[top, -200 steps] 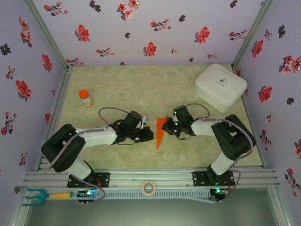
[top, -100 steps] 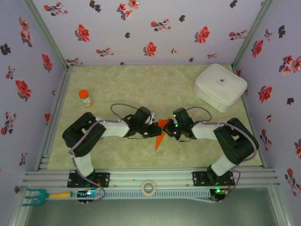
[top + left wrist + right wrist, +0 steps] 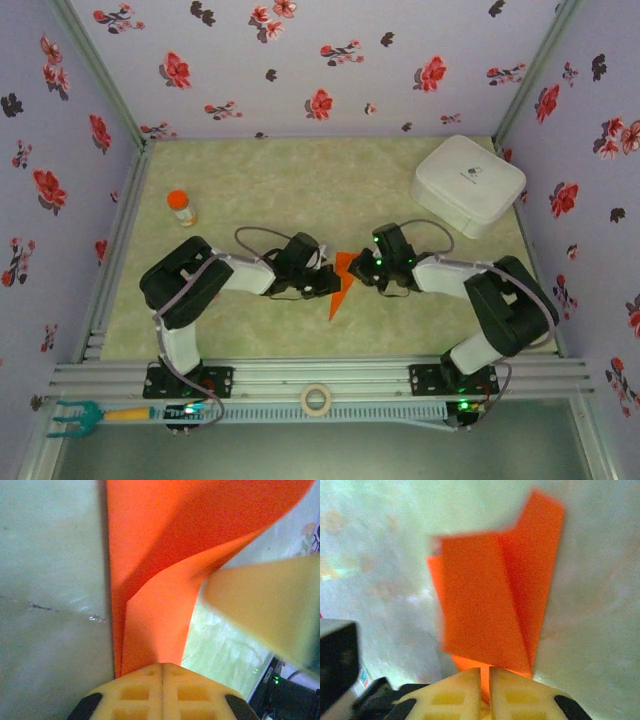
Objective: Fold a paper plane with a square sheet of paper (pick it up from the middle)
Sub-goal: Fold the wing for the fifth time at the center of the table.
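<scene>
The paper plane [image 3: 340,284] is bright orange-red paper folded into a slim pointed shape, its tip toward the near edge of the table. My left gripper [image 3: 325,283] meets it from the left and my right gripper [image 3: 360,272] from the right. In the left wrist view the jaws of the left gripper [image 3: 162,666] are shut at the paper's [image 3: 160,570] lower edge, with a raised flap above them. In the right wrist view the right gripper [image 3: 486,671] is slightly open at the paper [image 3: 485,605]; a strip of orange shows between its pads.
A white case [image 3: 468,184] stands at the back right. A small orange-capped bottle [image 3: 181,208] stands at the left. A tape roll [image 3: 316,400] and a teal tool [image 3: 75,415] lie by the front rail. Flowered walls enclose the mat [image 3: 300,180].
My left arm has swung right and its gripper has reached the paper's left side. The right gripper has shifted slightly, and the paper's upper part has lifted and tilted.
</scene>
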Controlling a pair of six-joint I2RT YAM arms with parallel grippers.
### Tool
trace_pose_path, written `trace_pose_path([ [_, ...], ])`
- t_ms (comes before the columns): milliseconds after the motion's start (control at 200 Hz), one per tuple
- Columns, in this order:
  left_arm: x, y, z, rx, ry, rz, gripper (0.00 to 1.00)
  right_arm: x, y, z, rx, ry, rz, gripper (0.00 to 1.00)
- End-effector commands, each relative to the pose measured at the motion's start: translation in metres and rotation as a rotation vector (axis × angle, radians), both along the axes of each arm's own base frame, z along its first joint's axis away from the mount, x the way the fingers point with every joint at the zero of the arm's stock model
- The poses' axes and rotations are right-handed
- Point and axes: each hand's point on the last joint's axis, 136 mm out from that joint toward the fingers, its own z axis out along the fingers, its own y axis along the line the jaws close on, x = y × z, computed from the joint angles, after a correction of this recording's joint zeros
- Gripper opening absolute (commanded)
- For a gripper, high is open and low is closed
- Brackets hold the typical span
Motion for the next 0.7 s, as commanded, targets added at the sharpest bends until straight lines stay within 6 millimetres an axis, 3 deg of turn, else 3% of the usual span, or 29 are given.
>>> trace_pose_path([
  [0,-0.026,0.040,-0.050,0.186,0.123,0.014,0.00,0.016,-0.010,0.036,-0.025,-0.141,0.074,0.11],
  [70,-0.026,0.039,-0.049,0.179,0.120,0.005,0.00,0.013,-0.003,0.045,-0.006,-0.168,0.152,0.09],
  [170,-0.025,0.039,-0.049,0.177,0.121,0.003,0.00,0.000,0.010,0.042,0.017,-0.151,0.246,0.06],
  [445,-0.026,0.041,-0.050,0.179,0.128,0.008,0.00,-0.022,0.030,0.012,-0.020,-0.091,0.371,0.03],
  [695,-0.026,0.041,-0.051,0.179,0.130,0.006,0.00,-0.018,0.024,-0.017,-0.080,-0.051,0.362,0.03],
])
